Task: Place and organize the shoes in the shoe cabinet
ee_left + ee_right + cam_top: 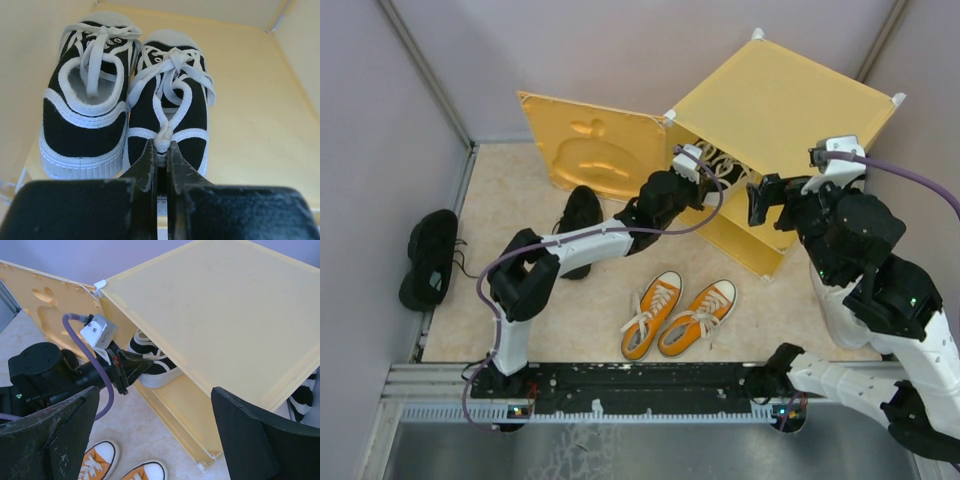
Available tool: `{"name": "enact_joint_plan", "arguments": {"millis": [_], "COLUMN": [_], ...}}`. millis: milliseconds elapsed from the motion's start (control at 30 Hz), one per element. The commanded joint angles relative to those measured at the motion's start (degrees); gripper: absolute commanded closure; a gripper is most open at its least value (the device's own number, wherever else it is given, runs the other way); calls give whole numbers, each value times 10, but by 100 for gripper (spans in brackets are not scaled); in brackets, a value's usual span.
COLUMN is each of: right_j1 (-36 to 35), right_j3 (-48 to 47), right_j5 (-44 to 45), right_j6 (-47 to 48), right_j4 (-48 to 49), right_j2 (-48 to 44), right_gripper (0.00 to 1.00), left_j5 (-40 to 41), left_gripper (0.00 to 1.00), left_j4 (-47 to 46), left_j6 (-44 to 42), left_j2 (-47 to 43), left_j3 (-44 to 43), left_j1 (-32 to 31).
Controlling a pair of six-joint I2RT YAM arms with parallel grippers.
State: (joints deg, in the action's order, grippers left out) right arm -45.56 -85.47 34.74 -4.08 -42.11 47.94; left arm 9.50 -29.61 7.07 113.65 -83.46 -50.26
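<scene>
Left end effector pinches the heel rim of the right-hand black-and-white sneaker inside the shoe cabinet. The canvas is light and likely floppy, so the stiff heel holds best. Right end effector is spread, empty.

Pale lilac-grey walls enclose a beige mottled surface on three sides, evenly lit; an aluminium rail lines its near edge.

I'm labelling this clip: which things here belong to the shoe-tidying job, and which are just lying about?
Job: shoe cabinet; black-and-white sneakers, inside it; orange sneakers; black sneaker by the door; black footwear at the left edge.
Not part of it (rig fittings): purple cable; metal base rail.
</scene>
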Motion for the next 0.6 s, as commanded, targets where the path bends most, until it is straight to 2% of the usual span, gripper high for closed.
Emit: {"name": "enact_joint_plan", "arguments": {"millis": [0, 133, 233, 367, 500, 567], "right_j1": [3, 3, 3, 3, 3, 3], "right_j3": [5, 8, 9, 8, 9, 9], "right_j5": [14, 17, 17, 17, 17, 17], "right_j6": [9, 13, 15, 15, 16, 15], "right_j4": [6, 7, 9, 9, 10, 9], "right_j2": [-8, -8, -6, -1, 0, 1], "right_gripper": [6, 5, 5, 5, 4, 4], "left_j5": [77, 78, 108, 131, 123, 116], "left_gripper": [100, 100, 100, 95, 85, 69], "left_j4": [-33, -53, -65, -94, -101, -100], "left_j6": [-16, -9, 0, 9, 18, 21], "left_j2": [19, 16, 27, 42, 65, 76], "left_j3": [-29, -13, -15, -24, -56, -71], "left_j1": [12, 12, 12, 11, 11, 12]}}
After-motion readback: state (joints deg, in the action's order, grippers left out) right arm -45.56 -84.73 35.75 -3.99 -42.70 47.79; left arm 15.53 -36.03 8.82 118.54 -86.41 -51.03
